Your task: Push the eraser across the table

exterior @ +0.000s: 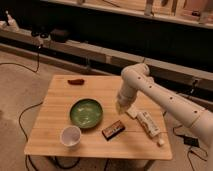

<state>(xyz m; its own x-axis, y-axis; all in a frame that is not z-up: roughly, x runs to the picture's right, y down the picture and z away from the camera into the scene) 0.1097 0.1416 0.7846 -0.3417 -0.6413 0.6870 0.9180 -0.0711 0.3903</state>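
Observation:
The eraser (113, 129) is a small dark bar with a tan-orange edge. It lies on the light wooden table (55, 117), near the front edge, right of the green bowl (86, 112). My gripper (121, 105) hangs from the white arm over the table's right half, above and a little right of the eraser, apart from it. Its tip is just left of the small white block (132, 112).
A white cup (70, 135) stands at the front left. A white tube (149, 124) lies at the right, with a small white ball (160, 142) near the front right corner. A small red-brown object (75, 81) lies at the back left. Cables run on the floor.

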